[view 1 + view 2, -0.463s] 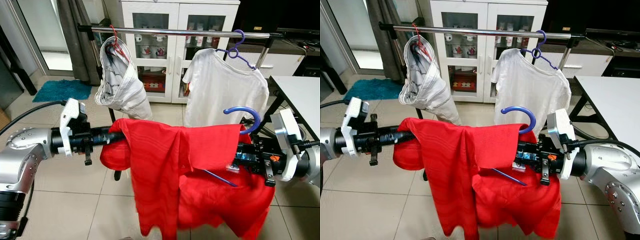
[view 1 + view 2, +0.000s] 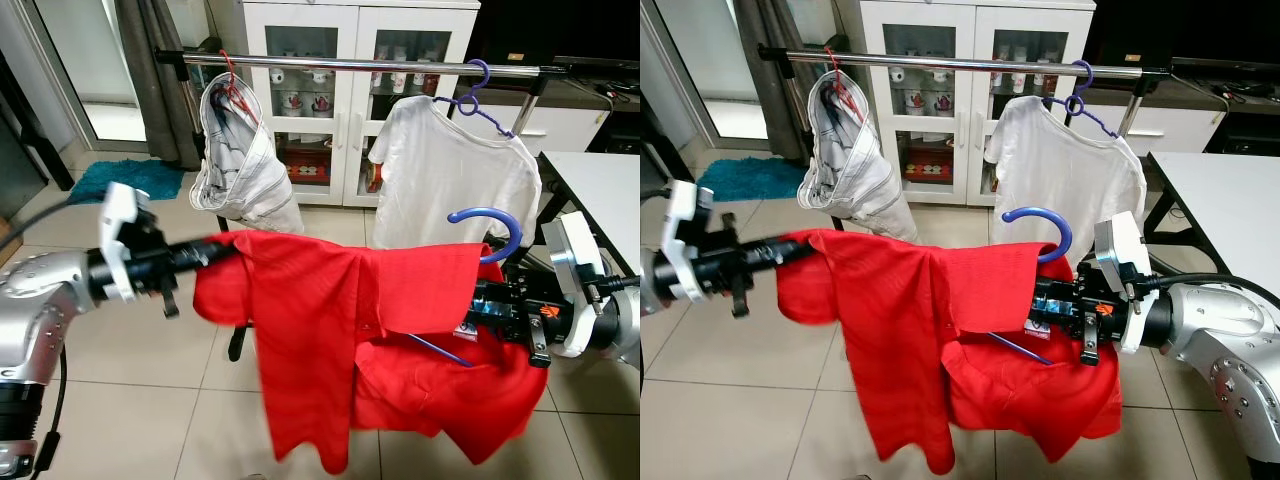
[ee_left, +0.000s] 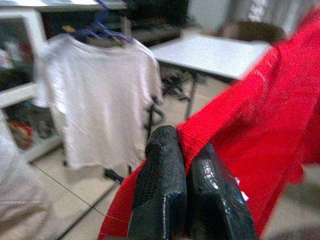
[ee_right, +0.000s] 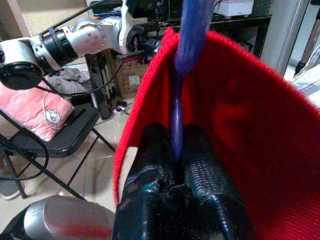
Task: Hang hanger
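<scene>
1. the blue hanger (image 2: 487, 229) sits in front of the robot, below the clothes rail (image 2: 360, 64); its hook curls up just over the top edge of the red shirt (image 2: 340, 330), and a thin bit of its bar pokes out lower down against the cloth
2. right gripper (image 4: 175, 165) has both fingers clamped tight on the hanger's blue stem, red fabric bunched right beside it; in the head views that arm comes in from the right, level with the shirt
3. left gripper (image 3: 182, 165) has its fingers pinched together on the shirt's edge, so it's holding the far left corner; the shirt is stretched sideways between the two arms and the rest droops toward the tiled floor (image 2: 150, 380)
4. on the rail: a white t-shirt (image 2: 455, 170) on a purple hanger (image 2: 478, 95) toward the right; a pale bunched garment (image 2: 240, 160) on a red hanger (image 2: 232, 85) toward the left
5. behind the rail there's a white glass-door cabinet (image 2: 350, 60); a white table (image 2: 600, 185) at the right edge; a teal mat (image 2: 125, 180) by the doorway on the left
</scene>
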Controlling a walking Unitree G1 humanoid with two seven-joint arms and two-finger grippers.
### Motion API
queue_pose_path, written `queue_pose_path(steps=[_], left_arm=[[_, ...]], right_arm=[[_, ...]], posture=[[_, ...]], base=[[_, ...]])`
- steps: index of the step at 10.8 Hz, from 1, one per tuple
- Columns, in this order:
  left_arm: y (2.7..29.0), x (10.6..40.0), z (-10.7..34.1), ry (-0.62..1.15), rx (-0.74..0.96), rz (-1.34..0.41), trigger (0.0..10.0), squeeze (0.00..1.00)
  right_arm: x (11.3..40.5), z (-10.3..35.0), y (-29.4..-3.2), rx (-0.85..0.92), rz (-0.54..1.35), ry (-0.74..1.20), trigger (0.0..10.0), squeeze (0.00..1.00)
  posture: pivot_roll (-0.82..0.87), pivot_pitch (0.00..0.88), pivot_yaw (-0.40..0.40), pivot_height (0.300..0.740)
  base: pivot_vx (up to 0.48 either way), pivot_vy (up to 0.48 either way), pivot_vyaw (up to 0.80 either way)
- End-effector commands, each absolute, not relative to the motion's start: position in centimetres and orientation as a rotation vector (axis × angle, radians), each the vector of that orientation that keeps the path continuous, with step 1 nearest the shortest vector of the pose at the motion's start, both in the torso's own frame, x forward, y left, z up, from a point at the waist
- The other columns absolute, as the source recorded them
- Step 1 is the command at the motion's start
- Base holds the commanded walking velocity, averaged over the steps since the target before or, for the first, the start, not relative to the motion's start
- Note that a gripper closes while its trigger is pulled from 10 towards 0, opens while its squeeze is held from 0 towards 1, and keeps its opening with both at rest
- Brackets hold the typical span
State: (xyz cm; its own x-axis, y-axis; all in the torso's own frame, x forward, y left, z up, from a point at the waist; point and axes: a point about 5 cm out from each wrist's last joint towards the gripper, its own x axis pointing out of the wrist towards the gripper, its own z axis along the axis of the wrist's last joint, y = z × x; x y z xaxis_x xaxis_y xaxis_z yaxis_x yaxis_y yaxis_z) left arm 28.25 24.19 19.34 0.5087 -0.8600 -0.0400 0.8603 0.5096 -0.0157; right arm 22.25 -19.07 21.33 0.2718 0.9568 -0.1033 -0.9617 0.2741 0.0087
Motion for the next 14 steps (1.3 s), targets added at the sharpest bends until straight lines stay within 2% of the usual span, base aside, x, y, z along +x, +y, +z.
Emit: queue_pose_path(steps=[1, 2, 3, 5, 7, 9, 10, 11, 12, 14], left_arm=[[25.5, 28.5, 20.5, -0.029, -0.012, -0.949, 0.0, 0.0], [27.7, 28.7, 21.2, -0.107, -0.057, -0.814, 0.0, 0.0], [28.2, 28.7, 21.2, -0.12, -0.065, -0.783, 0.0, 0.0], [30.2, 28.8, 20.8, -0.174, -0.118, -0.607, 0.0, 0.0], [31.3, 28.9, 19.4, -0.147, -0.11, -0.474, 0.0, 0.0], [30.5, 29.0, 18.0, -0.053, -0.039, -0.471, 0.0, 0.0], [28.6, 28.9, 17.2, 0.002, -0.001, -0.551, 10.0, 0.0], [27.1, 28.9, 17.4, -0.023, -0.025, -0.621, 10.0, 0.44], [26.3, 28.9, 17.9, -0.045, -0.035, -0.672, 10.0, 1.0], [26.2, 29.2, 18.9, -0.098, -0.032, -0.658, 10.0, 1.0]], right_arm=[[22.4, 21.9, -19.5, -0.091, 1.281, 0.066, 10.0, 0.0], [22.4, 21.8, -19.8, -0.093, 1.261, 0.075, 10.0, 0.0], [22.4, 21.8, -19.9, -0.094, 1.252, 0.073, 10.0, 0.0], [22.8, 22.1, -20.5, -0.095, 1.217, 0.054, 10.0, 0.0], [22.9, 22.2, -20.8, -0.098, 1.209, 0.047, 10.0, 0.0], [22.9, 22.2, -20.6, -0.096, 1.211, 0.046, 10.0, 0.0], [22.8, 22.0, -20.4, -0.09, 1.215, 0.05, 10.0, 0.0], [22.7, 21.8, -20.3, -0.083, 1.217, 0.055, 10.0, 0.0], [22.7, 21.7, -20.2, -0.079, 1.218, 0.06, 10.0, 0.0], [22.7, 21.4, -20.2, -0.076, 1.196, 0.093, 10.0, 0.0]], posture=[[-0.02, 0.0, 0.03, 0.74], [-0.01, 0.0, 0.028, 0.74], [-0.01, 0.0, 0.027, 0.74], [-0.01, 0.0, 0.026, 0.74], [-0.01, 0.0, 0.026, 0.74], [-0.01, 0.0, 0.026, 0.74], [-0.01, 0.0, 0.024, 0.74], [-0.01, 0.0, 0.023, 0.74], [-0.02, 0.0, 0.023, 0.74], [-0.02, 0.0, 0.025, 0.74]], base=[[0.0, 0.0, 0.0], [0.0, 0.0, 0.0], [0.0, 0.0, 0.0], [0.0, 0.0, 0.0], [0.0, 0.0, 0.0], [0.0, 0.0, 0.0], [0.0, 0.0, 0.0], [0.0, 0.0, 0.0], [0.0, 0.0, 0.0], [0.0, 0.0, 0.0]])
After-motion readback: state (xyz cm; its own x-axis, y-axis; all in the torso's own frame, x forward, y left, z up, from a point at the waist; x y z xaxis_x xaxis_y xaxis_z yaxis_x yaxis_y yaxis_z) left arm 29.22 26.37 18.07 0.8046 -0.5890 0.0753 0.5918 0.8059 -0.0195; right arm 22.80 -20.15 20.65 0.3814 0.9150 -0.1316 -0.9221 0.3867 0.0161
